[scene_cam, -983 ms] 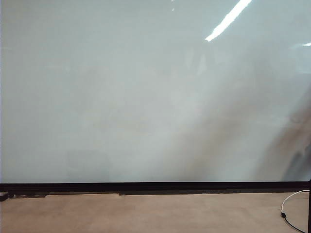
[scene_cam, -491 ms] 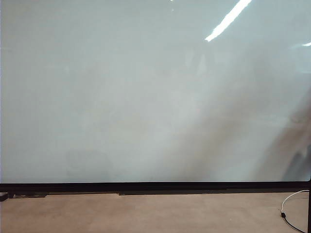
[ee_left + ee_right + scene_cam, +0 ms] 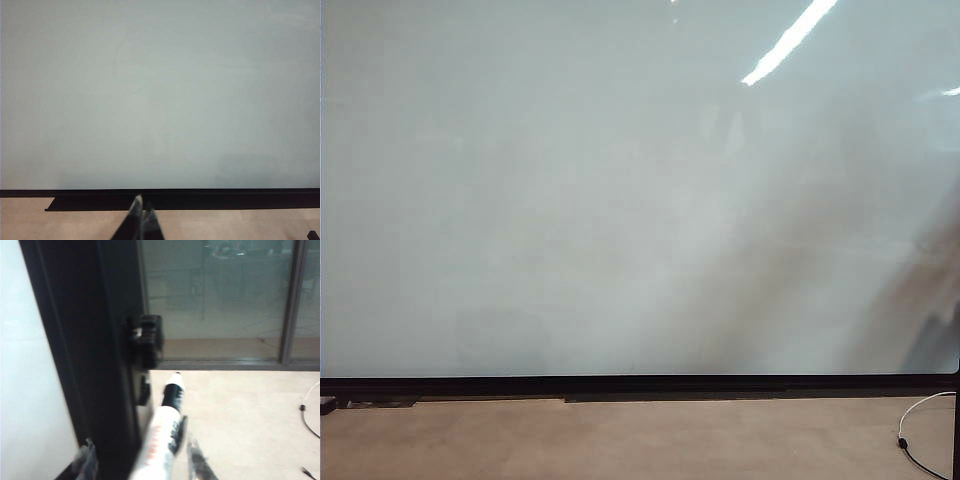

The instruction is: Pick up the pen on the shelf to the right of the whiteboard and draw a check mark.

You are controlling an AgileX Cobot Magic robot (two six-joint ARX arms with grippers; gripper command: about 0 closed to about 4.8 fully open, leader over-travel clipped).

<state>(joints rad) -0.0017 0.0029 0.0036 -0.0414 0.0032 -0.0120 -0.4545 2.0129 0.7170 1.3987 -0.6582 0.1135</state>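
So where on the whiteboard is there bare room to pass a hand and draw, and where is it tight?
The whiteboard is unmarked all over, down to its black bottom frame. It is tight at the board's side frame, where the right gripper has the pen between its fingers. The left gripper, shut, sits low by the bottom frame.

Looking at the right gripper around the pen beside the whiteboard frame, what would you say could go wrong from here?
1. The right gripper brackets the pen, but its fingers do not look clamped; lifting now could drop it.
2. The pen sits tight against the whiteboard's black frame, so one finger could snag there.
3. The left gripper sits shut below the whiteboard and cannot assist.
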